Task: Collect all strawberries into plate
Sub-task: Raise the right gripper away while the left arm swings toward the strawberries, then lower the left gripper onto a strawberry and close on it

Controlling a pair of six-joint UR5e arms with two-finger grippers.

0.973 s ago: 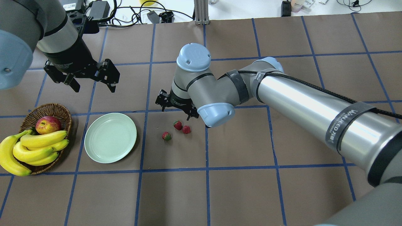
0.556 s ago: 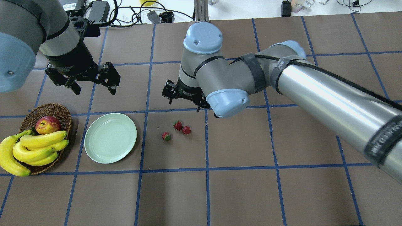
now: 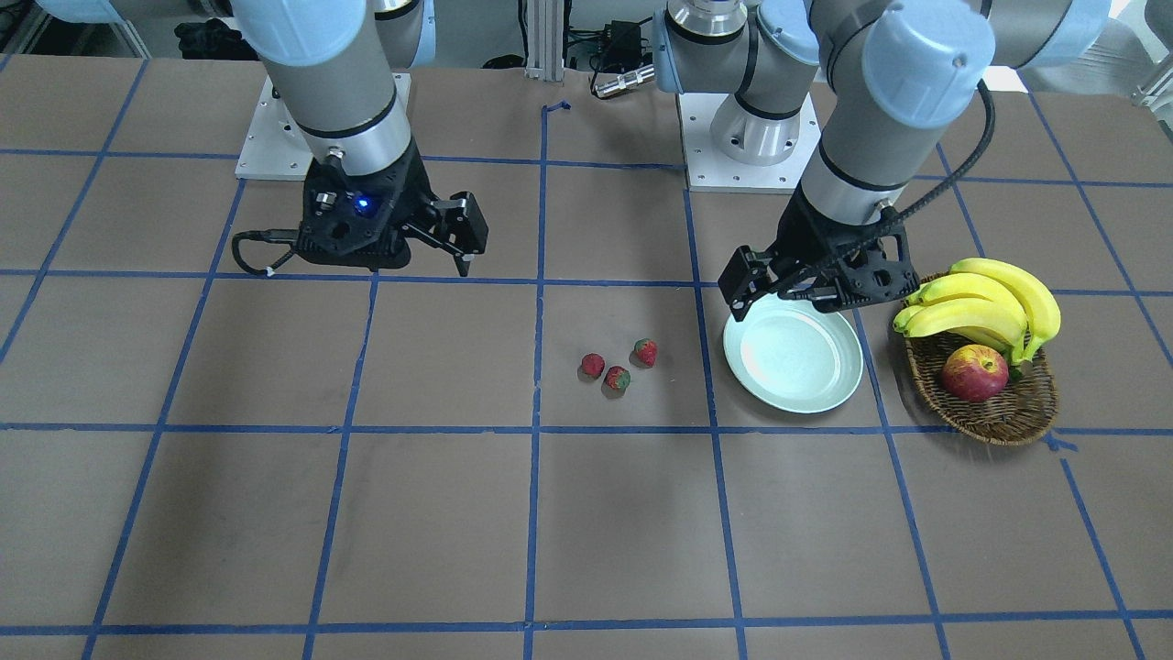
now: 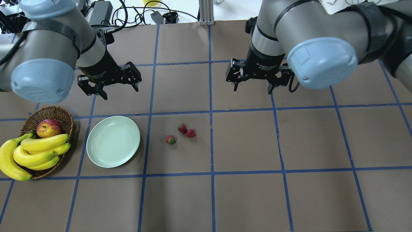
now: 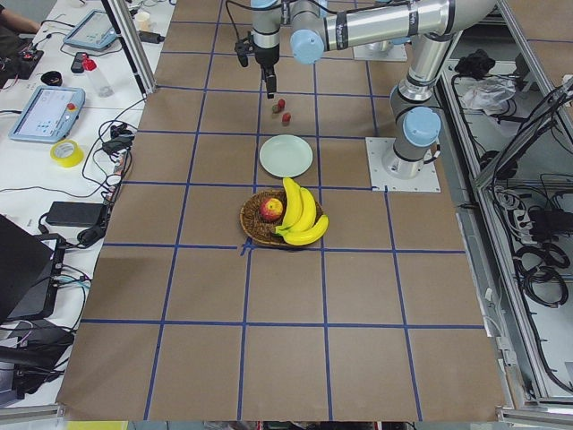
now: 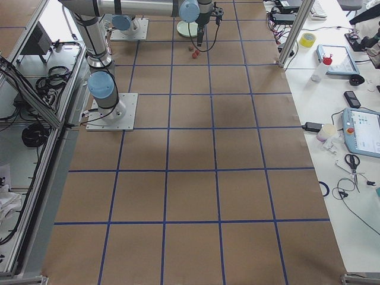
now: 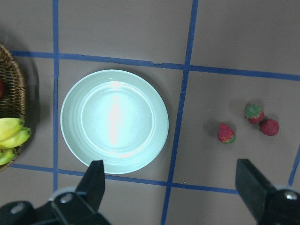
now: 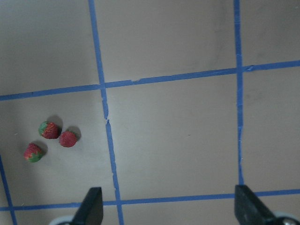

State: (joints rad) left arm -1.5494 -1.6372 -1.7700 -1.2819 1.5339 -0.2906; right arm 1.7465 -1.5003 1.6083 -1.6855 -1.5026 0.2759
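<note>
On the bench [image 4: 289, 199], farthest to the left, a wicker basket [image 4: 66, 116] of bananas [image 4: 32, 151] and one apple [image 4: 49, 128] sits just beside the pale green plate [image 4: 113, 141], which holds nothing. The three strawberries [image 4: 182, 129] lie on the bare brown surface to the plate's right, apart from it and well away from every edge, two of them just beside each other and the third a little off toward the plate. Farther out, toward the operators' edge, the left gripper [image 4: 119, 92] hangs above the bench close to the plate, its fingers [image 7: 96, 183] spread wide and holding nothing, while the right gripper [image 4: 253, 90] hovers off to the berries' right, likewise parted wide and empty. Cables [image 4: 128, 13] trail beyond the far edge. With no berry collected, the hazards look plain. The fruit is tiny and rounded, so a pinch landing off-centre could squirt one loose or send its close neighbour rolling across the bench. A release from too high could bounce a berry over the plate's shallow rim, and both arms converging on this small patch could foul each other.
</note>
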